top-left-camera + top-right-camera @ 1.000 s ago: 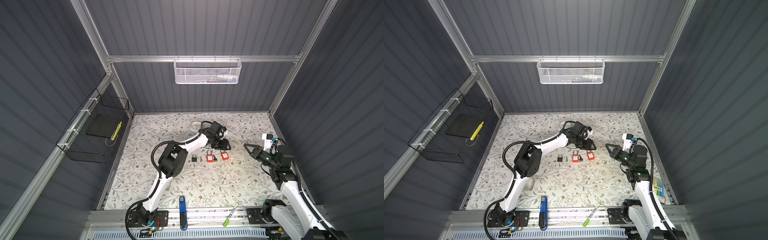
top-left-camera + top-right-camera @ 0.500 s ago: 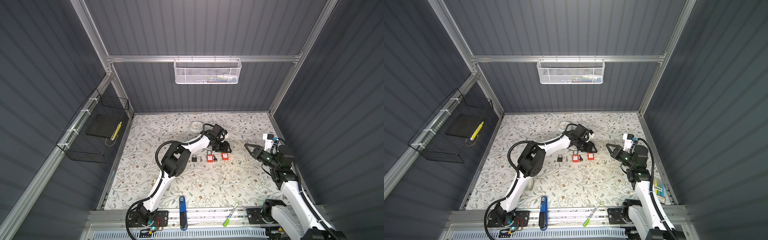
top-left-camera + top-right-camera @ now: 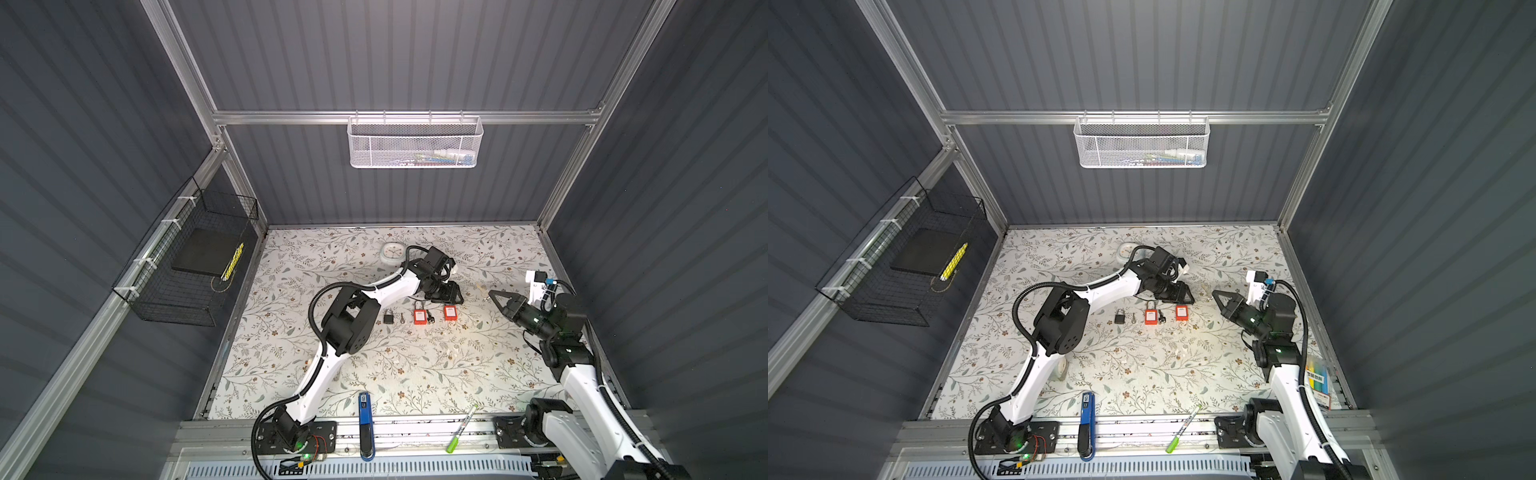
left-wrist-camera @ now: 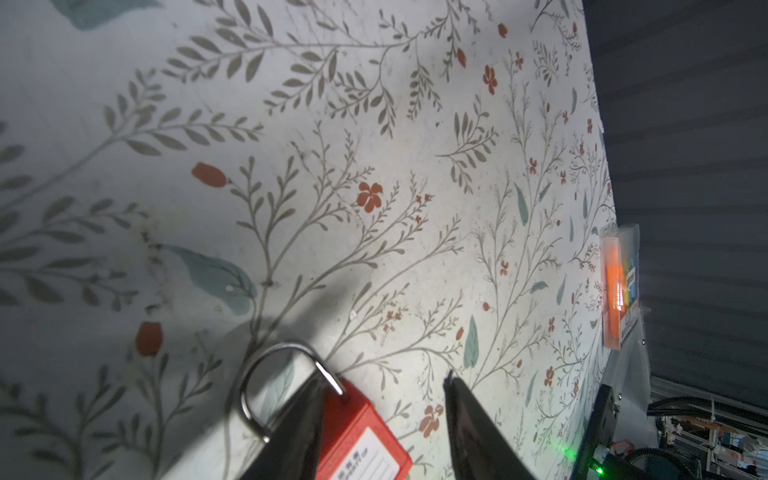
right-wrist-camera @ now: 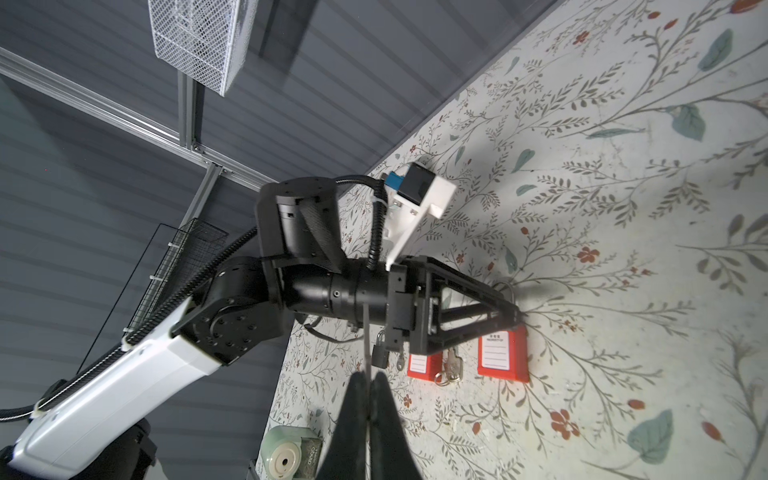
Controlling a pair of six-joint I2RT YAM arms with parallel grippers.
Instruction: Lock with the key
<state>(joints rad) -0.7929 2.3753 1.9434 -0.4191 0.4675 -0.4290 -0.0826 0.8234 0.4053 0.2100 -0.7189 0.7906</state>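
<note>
A red padlock (image 3: 451, 312) (image 5: 500, 353) lies flat on the floral mat, steel shackle (image 4: 266, 374) pointing away from me. My left gripper (image 3: 456, 296) (image 4: 384, 376) hangs low over its shackle end, open. One finger (image 4: 291, 428) covers the body's corner and the other finger (image 4: 469, 424) stands clear of it. Further right my right gripper (image 3: 491, 293) (image 5: 369, 376) is shut on the key (image 5: 365, 332), a thin grey blade seen edge-on. A second red padlock (image 3: 419, 316), a key ring (image 5: 451, 370), a loose key (image 3: 402, 319) and a black padlock (image 3: 388, 318) lie in a row.
A round white clock (image 3: 392, 252) sits behind the left arm, and a tape dispenser (image 5: 291, 453) lies near the front. A blue tool (image 3: 365, 424) and a green marker (image 3: 461, 428) rest on the front rail. A highlighter pack (image 3: 1316, 382) lies at the right edge.
The left arm has shifted slightly, uncovering the round clock, while its gripper stays over the right red padlock. The right arm has not moved.
</note>
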